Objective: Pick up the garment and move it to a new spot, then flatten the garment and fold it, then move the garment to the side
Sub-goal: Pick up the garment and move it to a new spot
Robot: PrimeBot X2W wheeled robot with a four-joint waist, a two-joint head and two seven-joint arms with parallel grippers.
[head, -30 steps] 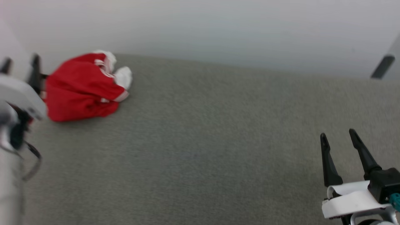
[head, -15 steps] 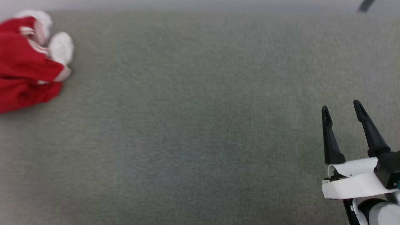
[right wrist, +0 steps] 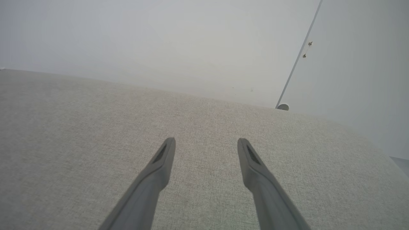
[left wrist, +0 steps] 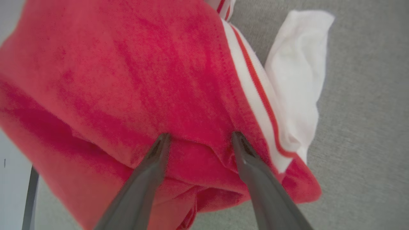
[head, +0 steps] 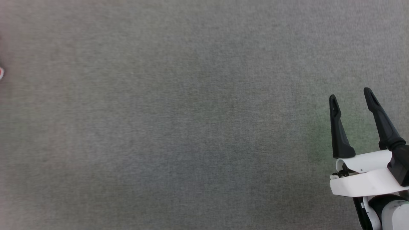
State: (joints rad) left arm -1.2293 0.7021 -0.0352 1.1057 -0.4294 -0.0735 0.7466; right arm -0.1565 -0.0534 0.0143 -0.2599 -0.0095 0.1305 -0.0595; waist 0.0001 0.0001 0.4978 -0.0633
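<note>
At the far left of my head view the garment has shrunk to a sliver of red and white on the picture's edge, where a second ago it sat in full view as a crumpled heap. The whole picture has swung, so I read that as the head turning and not the cloth moving. For the task it means I am working the pickup blind from above and must trust the wrist camera. There, the left gripper has its two fingers spread wide and nothing is pinched. Both tips are still coming down above a raised fold of the red body of the garment, which I judge to be bunched up and not yet lifted. The striped trim runs just right of the right-hand tip, and the white end panel lies beyond it on the grey fabric surface. My call is that closing once they are down there would catch that fold. Over at the right, the right gripper hangs with its fingers also spread, holding nothing, above bare grey surface and well apart from the garment.
</note>
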